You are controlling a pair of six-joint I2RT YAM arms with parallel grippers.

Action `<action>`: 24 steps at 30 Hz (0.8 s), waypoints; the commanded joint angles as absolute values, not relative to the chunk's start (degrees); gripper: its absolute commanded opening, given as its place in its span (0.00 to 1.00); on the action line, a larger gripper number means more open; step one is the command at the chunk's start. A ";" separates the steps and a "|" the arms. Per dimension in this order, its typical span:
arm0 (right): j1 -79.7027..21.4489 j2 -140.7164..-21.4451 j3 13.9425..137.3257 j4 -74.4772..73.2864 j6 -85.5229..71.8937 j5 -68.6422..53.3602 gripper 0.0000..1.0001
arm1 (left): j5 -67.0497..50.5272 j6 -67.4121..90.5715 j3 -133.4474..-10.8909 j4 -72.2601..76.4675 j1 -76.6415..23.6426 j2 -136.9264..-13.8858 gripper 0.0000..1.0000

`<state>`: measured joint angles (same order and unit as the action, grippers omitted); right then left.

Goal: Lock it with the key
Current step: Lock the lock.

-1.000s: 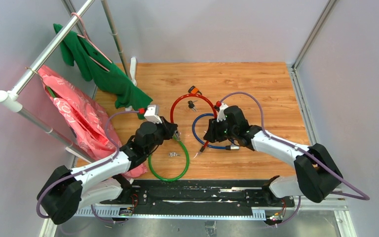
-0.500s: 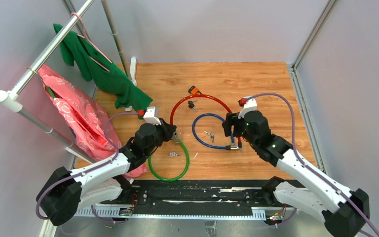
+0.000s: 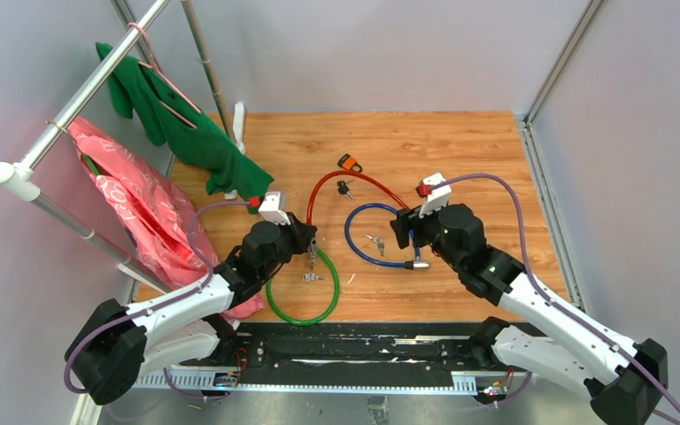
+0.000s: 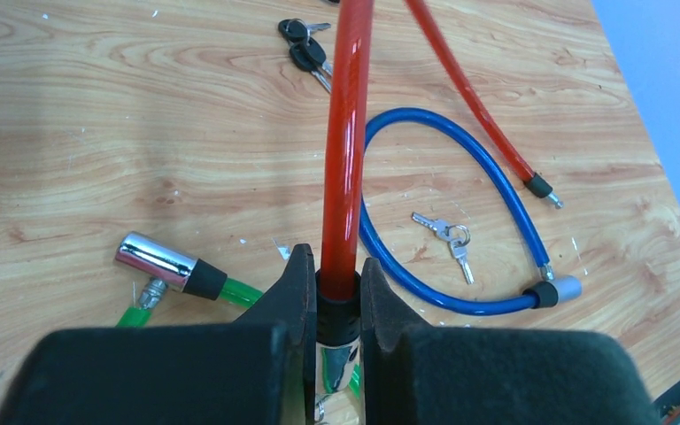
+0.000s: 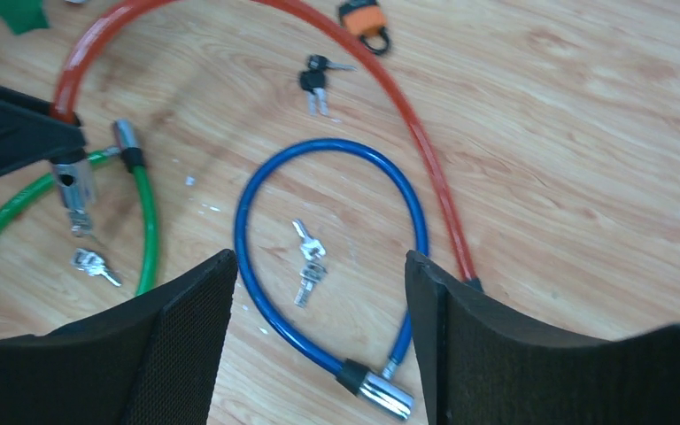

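The left tool (image 4: pixel 335 270) is clamped on the chrome barrel (image 4: pixel 336 363) of the red cable lock (image 4: pixel 347 133), at the bottom centre of the left wrist view. The right tool (image 5: pixel 319 258) stands apart and empty above the blue cable (image 5: pixel 257 177) in mid-frame. The red lock's pin end (image 5: pixel 472 282) lies loose on the bench (image 3: pixel 460 150), lower right of the right wrist view. Judged step: barrel steadied, lock not yet closed. Next the right tool must take that pin end, seat it in the barrel, then turn the key already in the barrel; black-headed keys (image 5: pixel 314 75) lie top centre
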<state>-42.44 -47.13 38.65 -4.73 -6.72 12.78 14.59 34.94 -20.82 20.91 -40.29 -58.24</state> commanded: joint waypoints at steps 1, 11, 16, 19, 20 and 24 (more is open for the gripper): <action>-45.79 -51.20 36.46 5.40 -5.75 5.39 0.71 | 15.13 34.11 -21.26 25.58 -40.17 -57.18 0.00; -57.44 -69.05 38.12 21.57 -6.55 2.68 0.71 | 15.36 34.07 -21.46 25.40 -40.17 -57.40 0.00; -59.49 -74.79 40.10 24.86 -6.98 1.55 0.71 | 15.58 34.53 -20.99 24.87 -40.17 -56.60 0.00; -59.58 -76.56 39.93 27.21 -7.63 1.06 0.71 | 15.88 34.78 -20.76 24.29 -40.17 -56.02 0.00; -59.67 -76.96 39.95 27.58 -7.70 0.97 0.71 | 15.97 34.80 -20.74 24.12 -40.17 -55.86 0.00; -59.67 -77.78 40.49 27.25 -7.36 1.01 0.71 | 16.16 34.85 -20.77 23.82 -40.17 -55.77 0.00</action>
